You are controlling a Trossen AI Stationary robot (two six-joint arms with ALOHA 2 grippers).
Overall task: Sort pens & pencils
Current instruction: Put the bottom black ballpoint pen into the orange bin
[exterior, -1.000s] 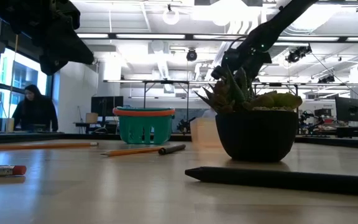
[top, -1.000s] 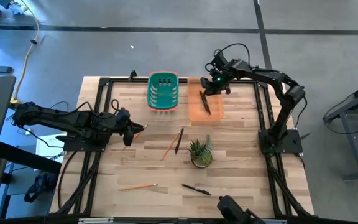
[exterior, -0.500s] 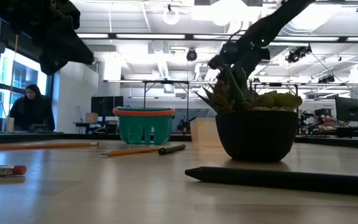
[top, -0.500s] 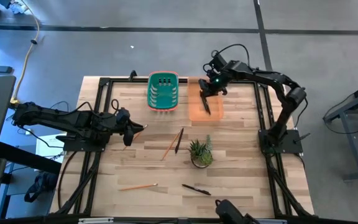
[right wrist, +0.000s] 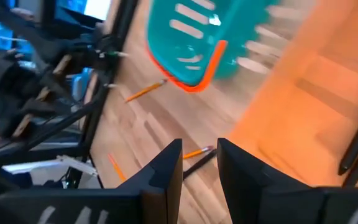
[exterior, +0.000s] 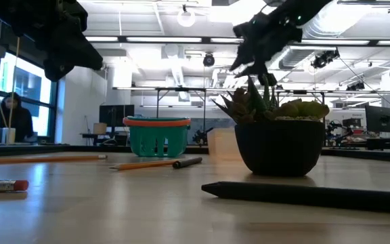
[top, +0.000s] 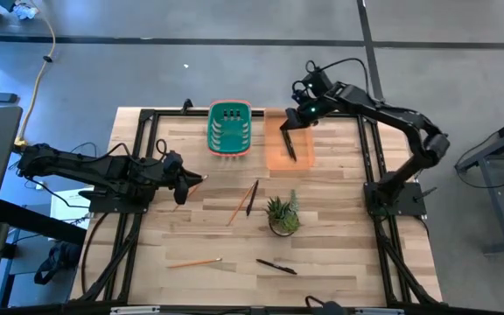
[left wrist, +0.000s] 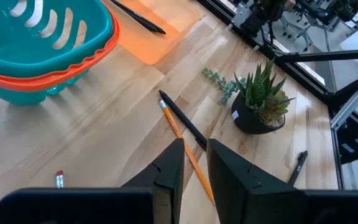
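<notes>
Step in hand: judged a delivery just finished. Two pens lie in the orange tray [top: 274, 156] at the counter's [top: 339, 254] twelve o'clock edge. The right gripper [top: 299, 120] hangs above it, jaws slightly parted and empty.

The left gripper [top: 198, 179] waits at nine o'clock; a pencil [top: 183, 191] lies beneath it (whether held, I cannot tell).

Outstanding: a pencil [top: 241, 201] and pen [top: 251, 198] crossing at centre beside the potted plant [top: 283, 214]; another pencil [top: 194, 262] and pen [top: 276, 266] at six o'clock. Pens are slim and black, pencils thin orange-tan. The teal basket [top: 229, 129] stands beside the tray.

Next move calls for reaching a centre stick without snagging its neighbour.
</notes>
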